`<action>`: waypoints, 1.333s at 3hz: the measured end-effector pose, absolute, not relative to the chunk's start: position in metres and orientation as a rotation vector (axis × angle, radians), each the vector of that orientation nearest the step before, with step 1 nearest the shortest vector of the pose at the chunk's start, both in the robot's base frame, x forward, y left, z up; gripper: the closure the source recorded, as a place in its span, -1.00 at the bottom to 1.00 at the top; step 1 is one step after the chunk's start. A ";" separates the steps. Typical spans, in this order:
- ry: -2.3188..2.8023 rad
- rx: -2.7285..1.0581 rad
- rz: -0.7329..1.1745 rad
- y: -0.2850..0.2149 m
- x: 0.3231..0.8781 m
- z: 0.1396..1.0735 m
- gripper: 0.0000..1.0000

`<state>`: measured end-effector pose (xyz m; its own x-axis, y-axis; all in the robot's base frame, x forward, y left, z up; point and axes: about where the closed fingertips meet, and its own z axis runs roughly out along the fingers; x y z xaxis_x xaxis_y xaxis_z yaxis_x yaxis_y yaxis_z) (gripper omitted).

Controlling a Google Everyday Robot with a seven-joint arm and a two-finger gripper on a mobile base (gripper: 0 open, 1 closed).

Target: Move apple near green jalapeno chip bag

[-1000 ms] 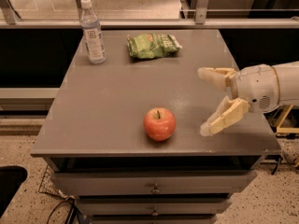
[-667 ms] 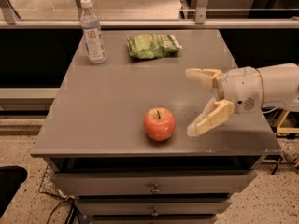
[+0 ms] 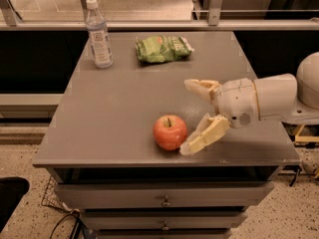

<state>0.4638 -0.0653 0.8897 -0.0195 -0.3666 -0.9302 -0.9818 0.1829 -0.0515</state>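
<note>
The gripper (image 3: 189, 116) hangs wide open and empty, just right of the apple (image 3: 170, 132) near the surface's (image 3: 109, 113) front edge. The green jalapeno chip bag (image 3: 162, 49) sits well apart, at the back.

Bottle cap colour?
White cap, clearest in camera view. Gripper open, just right of the apple.

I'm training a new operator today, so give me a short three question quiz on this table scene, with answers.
1. True or false: the gripper is shut on the apple.
2. What stands on the table near the green jalapeno chip bag? A) water bottle B) mug C) bowl
3. Fill in: the apple sits near the table's ____ edge.
Key: 1 false, the gripper is open beside the apple; 2 A; 3 front.
</note>
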 end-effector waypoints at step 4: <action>1.615 -1.490 0.723 -0.037 0.463 0.851 -0.71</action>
<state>0.4635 -0.0372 0.8510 0.0194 -0.5236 -0.8518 -0.9840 0.1410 -0.1091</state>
